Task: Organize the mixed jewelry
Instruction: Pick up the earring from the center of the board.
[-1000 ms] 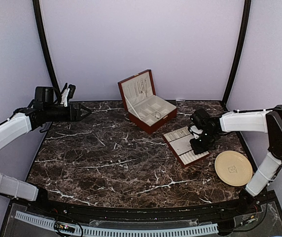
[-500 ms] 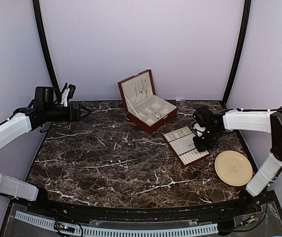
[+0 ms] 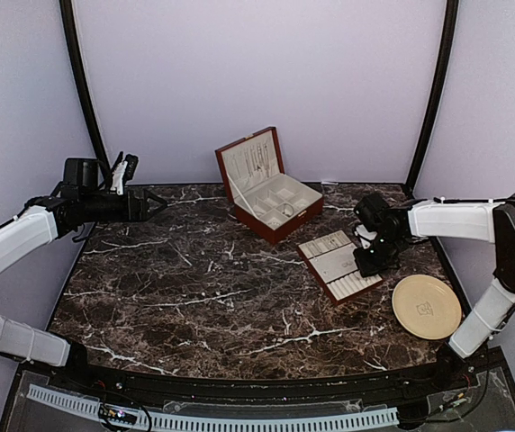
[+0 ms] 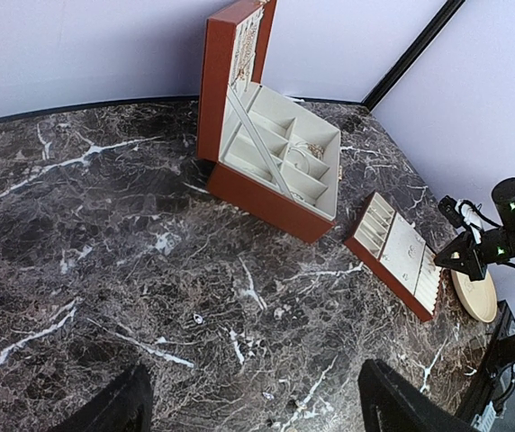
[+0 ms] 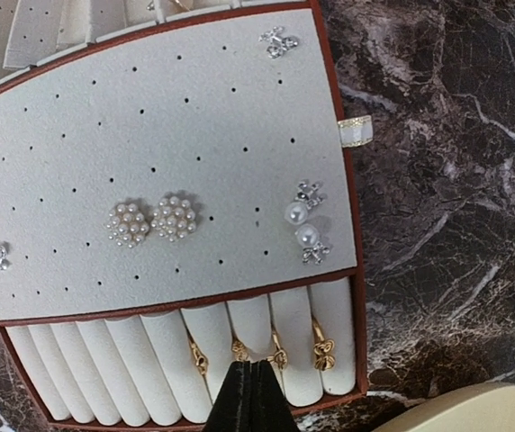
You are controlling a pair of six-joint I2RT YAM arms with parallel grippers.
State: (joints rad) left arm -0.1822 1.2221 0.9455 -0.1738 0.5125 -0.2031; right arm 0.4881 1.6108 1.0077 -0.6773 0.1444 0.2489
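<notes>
Well, from above, your left gripper point(image 3: 154, 205) hovers far from everything, while your right gripper point(image 3: 365, 262) hangs right over the tray point(image 3: 328, 259), with the plate point(image 3: 427, 307) just beside it and the box point(image 3: 266, 193) well off. Through the left wrist, its fingers point(image 4: 118, 409) stand wide apart and hold nothing. Through the right wrist, the tips are pinched together on nothing. Four rings point(image 5: 278, 355) sit slotted just ahead of them, and earrings point(image 5: 154, 220) are pinned beyond. Most of the jewelry looks sorted, but you can't tell if loose pieces remain.
</notes>
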